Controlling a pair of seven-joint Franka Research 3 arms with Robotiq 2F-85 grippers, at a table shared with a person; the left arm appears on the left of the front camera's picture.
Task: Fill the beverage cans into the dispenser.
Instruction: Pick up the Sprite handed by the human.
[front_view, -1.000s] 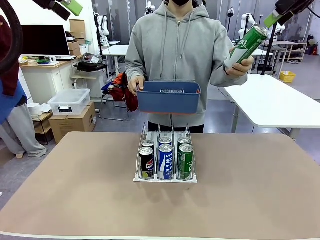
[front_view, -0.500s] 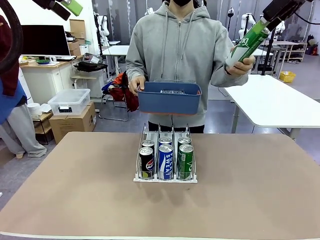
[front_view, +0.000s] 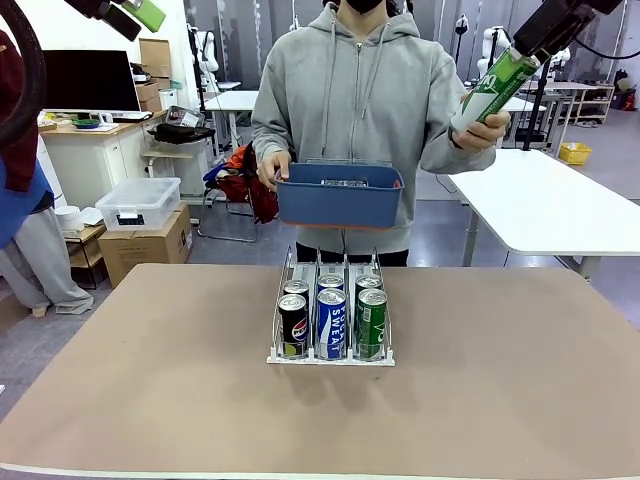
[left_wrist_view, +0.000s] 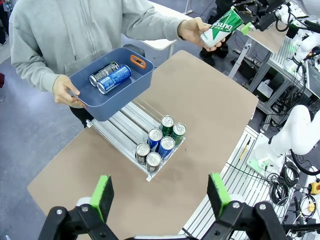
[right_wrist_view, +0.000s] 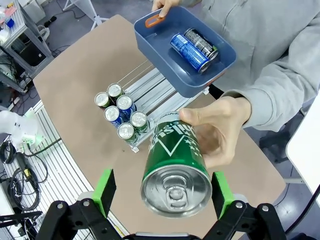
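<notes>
My right gripper (right_wrist_view: 163, 192) stands wide apart, pads either side of the silver top of the green can (right_wrist_view: 175, 160). There's a gap on both sides and nothing clamped. The person's hand (right_wrist_view: 220, 132) holds it by the lower body, top tilted toward me, up in the air past the worktop's far edge. I'd judge it smooth and thin-walled, fairly heavy if full, easy to dent and quick to slip. It's best taken across the upper body just under the rim, clear of that hand, firm but not crushing. My left gripper (left_wrist_view: 160, 195) hangs high, apart too, empty. Below, the dispenser (right_wrist_view: 150, 92) sits mid-worktop, six cans (right_wrist_view: 125, 106) bunched at its front lip, two per lane. Beyond, over the far edge, is the bin (right_wrist_view: 210, 75), two cans lying inside.
</notes>
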